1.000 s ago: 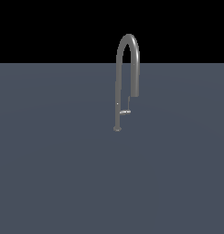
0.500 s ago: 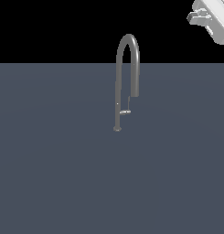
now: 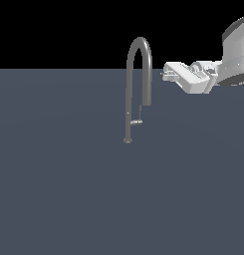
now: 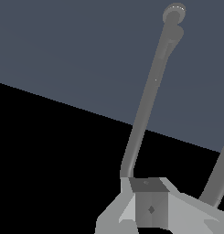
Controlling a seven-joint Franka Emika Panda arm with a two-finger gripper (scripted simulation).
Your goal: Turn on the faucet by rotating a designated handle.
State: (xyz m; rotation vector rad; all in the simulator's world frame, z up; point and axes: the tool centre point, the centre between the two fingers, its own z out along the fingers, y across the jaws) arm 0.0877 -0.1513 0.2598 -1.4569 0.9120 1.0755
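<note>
Faucet upright mid-surface; handle juts from lower stem. Gripper near arch, clear of it; finger state indeterminate.

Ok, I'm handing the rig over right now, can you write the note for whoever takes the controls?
Hand: in the air on the exterior view's right of the faucet, level with its arch, touching nothing. Whether its fingers are open or shut cannot be told.
Faucet: upright on the grey surface, spout end hanging down on the exterior view's right of the stem.
Handle: short stub low on the stem, well below the hand, untouched.
Done: only the approach.
Left: bring the hand down to the handle, engage it and rotate it.
</note>
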